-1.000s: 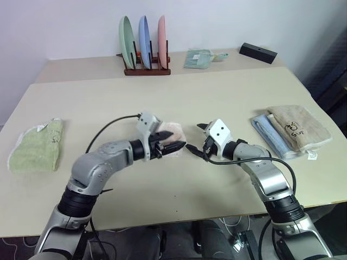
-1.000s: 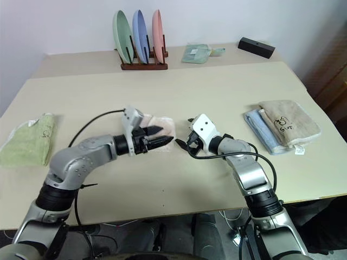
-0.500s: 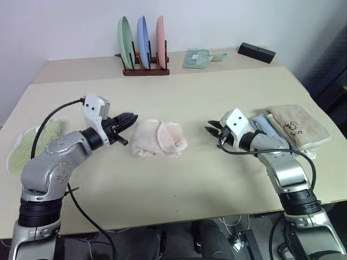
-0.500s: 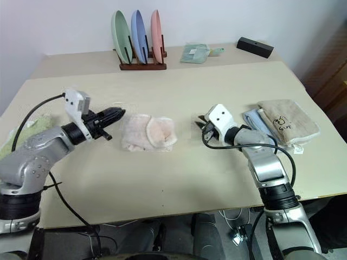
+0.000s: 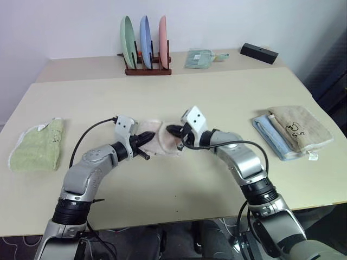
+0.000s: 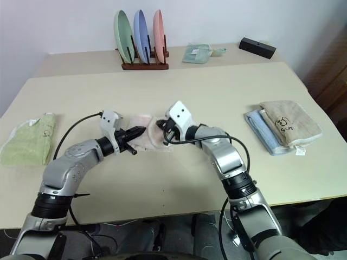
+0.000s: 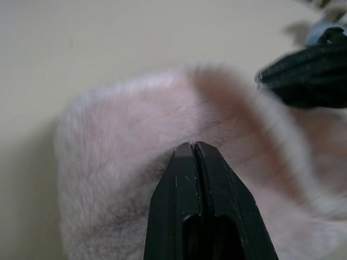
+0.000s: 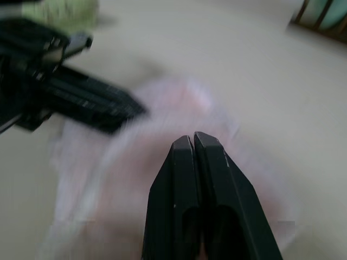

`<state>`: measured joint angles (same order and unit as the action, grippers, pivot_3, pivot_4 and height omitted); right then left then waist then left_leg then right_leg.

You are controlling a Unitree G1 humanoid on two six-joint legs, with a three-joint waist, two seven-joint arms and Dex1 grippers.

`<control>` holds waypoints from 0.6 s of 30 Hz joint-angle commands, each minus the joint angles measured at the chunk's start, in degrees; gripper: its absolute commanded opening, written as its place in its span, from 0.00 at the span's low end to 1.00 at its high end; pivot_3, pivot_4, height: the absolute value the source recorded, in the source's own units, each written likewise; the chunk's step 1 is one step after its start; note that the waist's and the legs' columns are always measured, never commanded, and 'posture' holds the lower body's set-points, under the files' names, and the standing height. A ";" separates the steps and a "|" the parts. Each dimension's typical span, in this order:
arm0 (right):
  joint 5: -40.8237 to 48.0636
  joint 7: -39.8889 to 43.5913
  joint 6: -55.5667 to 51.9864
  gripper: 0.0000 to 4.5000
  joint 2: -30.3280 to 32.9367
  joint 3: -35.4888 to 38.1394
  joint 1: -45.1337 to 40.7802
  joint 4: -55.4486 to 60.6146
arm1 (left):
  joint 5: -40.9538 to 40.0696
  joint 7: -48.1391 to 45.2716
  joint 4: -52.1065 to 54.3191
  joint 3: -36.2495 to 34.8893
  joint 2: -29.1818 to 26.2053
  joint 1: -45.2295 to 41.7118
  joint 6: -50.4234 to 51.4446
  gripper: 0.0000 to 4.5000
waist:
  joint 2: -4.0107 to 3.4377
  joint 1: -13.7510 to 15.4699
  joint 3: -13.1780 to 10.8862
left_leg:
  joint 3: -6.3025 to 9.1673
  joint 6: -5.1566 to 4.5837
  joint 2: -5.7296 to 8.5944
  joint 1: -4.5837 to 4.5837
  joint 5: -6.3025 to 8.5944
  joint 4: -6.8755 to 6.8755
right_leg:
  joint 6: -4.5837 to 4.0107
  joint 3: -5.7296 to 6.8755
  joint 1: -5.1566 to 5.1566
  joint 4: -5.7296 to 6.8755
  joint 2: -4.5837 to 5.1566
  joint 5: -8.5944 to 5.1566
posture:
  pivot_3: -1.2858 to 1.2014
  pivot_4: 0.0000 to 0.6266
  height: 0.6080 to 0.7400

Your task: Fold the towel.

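We see the pink towel [image 5: 158, 142] lying folded in the middle of the near table [image 5: 217, 103], between the two grippers. The left gripper [image 5: 148, 137] comes from the left and its black fingers are pressed together, with the tips over the left half of the towel; in the left wrist view the closed fingertips [image 7: 193, 154] are over the pink cloth, but we cannot tell if they pinch any of it. The right gripper [image 5: 172, 130] comes from the right, also with fingers closed, and its tips are at the right side of the towel. At the left edge of the table lies a light green towel [image 5: 37, 145]. At the right edge lie a beige towel [image 5: 299, 126] and a light blue folded cloth [image 5: 271, 135] partly under it. On the far table stand a plate rack [image 5: 145, 40] with three plates, a small green thing with a handle and a black box [image 5: 258, 52].
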<state>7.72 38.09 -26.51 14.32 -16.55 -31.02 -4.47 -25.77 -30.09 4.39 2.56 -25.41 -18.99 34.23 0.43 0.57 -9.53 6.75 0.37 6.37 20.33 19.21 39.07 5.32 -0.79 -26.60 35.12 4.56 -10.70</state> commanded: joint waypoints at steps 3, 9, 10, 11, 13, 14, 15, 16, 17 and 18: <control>-2.81 0.18 3.99 0.01 -0.42 -1.92 1.32 -5.87 | 4.05 -1.14 -4.37 1.36 1.62 -0.45 -4.27 0.00 | -0.03 -0.06 0.06 | -0.02 0.00 0.00 -0.02 0.00 0.00 | 0.00 0.01 0.00 0.02 0.00 0.00 | 0.52 0.24 0.92; -2.56 0.05 5.58 0.01 -0.62 -0.37 1.02 -5.92 | 5.22 -1.53 -5.05 0.68 2.85 1.47 -6.22 0.00 | -0.03 -0.05 0.10 | -0.01 0.00 -0.01 -0.26 0.00 0.00 | 0.00 0.02 0.22 0.02 0.00 0.00 | 0.52 0.24 0.92; -2.14 0.30 5.74 0.01 -0.54 0.05 0.92 -5.47 | 4.83 -1.47 -4.38 0.15 3.04 1.73 -6.32 0.00 | -0.03 -0.04 0.09 | -0.01 0.00 -0.01 -0.25 0.00 0.00 | 0.00 0.02 0.21 0.03 0.00 0.00 | 0.52 0.24 0.92; -0.84 0.72 5.22 0.06 -0.26 1.39 0.55 -4.03 | 3.35 -1.34 -3.02 -1.41 3.22 2.02 -5.74 0.00 | -0.03 -0.05 0.09 | -0.01 0.00 -0.01 -0.25 0.00 0.00 | 0.00 0.02 0.21 0.03 0.00 0.00 | 0.52 0.24 0.92; 0.76 1.31 4.75 0.20 0.65 3.49 -0.14 -1.32 | 0.29 -1.03 -0.15 -4.67 3.40 2.45 -4.33 0.06 | -0.03 -0.11 0.09 | -0.01 0.00 -0.01 -0.22 0.00 0.00 | 0.00 0.01 0.18 0.03 0.00 0.00 | 0.52 0.24 0.92; 1.31 1.63 4.43 0.29 1.67 4.69 -0.57 0.40 | -2.96 -0.26 1.92 -7.79 3.70 2.39 -2.48 0.11 | -0.03 -0.15 0.08 | -0.01 0.00 -0.01 -0.17 0.00 0.00 | 0.00 0.02 0.13 0.03 0.00 0.00 | 0.52 0.24 0.92; 1.78 2.06 4.16 0.41 2.62 5.59 -0.76 1.94 | -5.98 0.68 3.79 -10.69 3.99 2.32 -0.84 0.19 | -0.03 -0.16 0.07 | -0.01 0.00 -0.01 -0.07 0.00 0.02 | 0.01 0.01 0.05 0.04 0.00 0.00 | 0.52 0.24 0.92; 2.44 2.85 3.81 0.51 3.87 6.49 -0.80 3.86 | -9.53 2.52 5.45 -14.25 4.35 2.02 1.54 0.27 | -0.02 -0.15 0.06 | 0.01 0.00 -0.01 0.00 0.00 0.03 | 0.01 0.01 -0.01 0.05 0.01 0.00 | 0.52 0.24 0.92; 3.03 3.67 3.47 0.61 4.98 7.09 -0.68 5.52 | -12.72 4.18 6.57 -17.22 4.62 1.78 3.80 0.37 | -0.02 -0.14 0.06 | 0.02 0.00 -0.01 0.05 0.00 0.05 | 0.01 0.01 -0.05 0.05 0.00 0.00 | 0.52 0.24 0.92; 3.62 4.47 3.19 0.73 6.19 7.67 -0.38 7.37 | -15.88 6.08 7.34 -20.31 4.70 1.68 6.04 0.49 | -0.02 -0.15 0.06 | 0.02 0.00 -0.01 0.08 0.00 0.06 | 0.01 0.01 -0.08 0.05 0.01 0.00 | 0.52 0.24 0.92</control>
<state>9.58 41.29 -23.33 19.85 -10.93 -30.22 -1.83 -36.34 -26.51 8.38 -12.25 -20.48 -16.43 37.64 0.41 0.42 -9.48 6.77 0.37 6.35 20.40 19.22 39.12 5.32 -0.78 -26.68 35.17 4.56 -10.70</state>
